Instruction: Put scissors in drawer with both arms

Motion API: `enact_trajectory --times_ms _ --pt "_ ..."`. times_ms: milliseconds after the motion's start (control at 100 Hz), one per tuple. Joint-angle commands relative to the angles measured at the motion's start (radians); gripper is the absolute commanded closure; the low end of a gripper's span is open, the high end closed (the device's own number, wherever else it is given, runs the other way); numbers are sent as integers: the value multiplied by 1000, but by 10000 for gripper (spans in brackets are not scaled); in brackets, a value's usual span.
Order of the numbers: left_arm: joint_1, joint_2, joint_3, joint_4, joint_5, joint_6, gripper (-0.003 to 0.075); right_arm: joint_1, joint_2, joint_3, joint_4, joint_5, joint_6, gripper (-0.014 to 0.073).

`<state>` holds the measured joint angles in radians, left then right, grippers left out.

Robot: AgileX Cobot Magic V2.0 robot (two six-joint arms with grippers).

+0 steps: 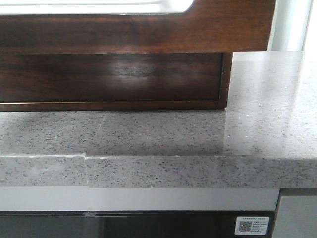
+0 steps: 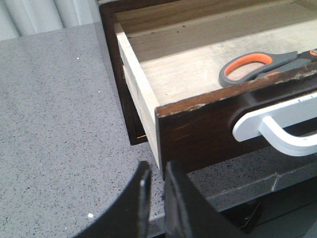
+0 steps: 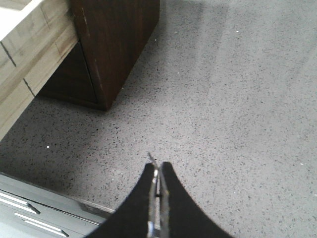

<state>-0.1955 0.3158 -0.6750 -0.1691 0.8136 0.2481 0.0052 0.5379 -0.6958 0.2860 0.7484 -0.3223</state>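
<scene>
The drawer (image 2: 198, 126) is pulled out, with a dark brown wood-grain front and a white handle (image 2: 282, 124). The scissors (image 2: 257, 67), with orange and grey handles, lie on the drawer's pale floor close behind its front. My left gripper (image 2: 157, 171) hovers just before the drawer's front corner, its fingers almost together and holding nothing. My right gripper (image 3: 158, 168) is shut and empty over the countertop, beside the cabinet's other side. In the front view the drawer front (image 1: 124, 32) fills the top and no gripper shows.
The dark wood cabinet (image 1: 114, 77) stands on a grey speckled countertop (image 1: 198, 134), whose front edge (image 1: 148, 171) is near. Its corner (image 3: 119, 49) also shows in the right wrist view. Bare countertop (image 2: 54, 124) lies beside the cabinet.
</scene>
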Motion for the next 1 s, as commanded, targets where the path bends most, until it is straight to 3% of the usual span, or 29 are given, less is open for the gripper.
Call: enact_trajectory --times_ms 0,620,750,860,990 --pt "-9 14 -33 -16 -75 -8 741 -8 2 -23 12 -64 -3 662" --pt "-1 -17 -2 38 -80 -8 741 -8 2 -23 12 -64 -3 662" --pt "29 -108 129 61 -262 -8 741 -8 2 -23 12 -64 -3 662" --pt "65 -207 325 64 -501 -20 741 -8 2 -23 12 -64 -3 662" --pt "100 -308 515 92 -668 -125 741 -8 2 -23 12 -64 -3 662"
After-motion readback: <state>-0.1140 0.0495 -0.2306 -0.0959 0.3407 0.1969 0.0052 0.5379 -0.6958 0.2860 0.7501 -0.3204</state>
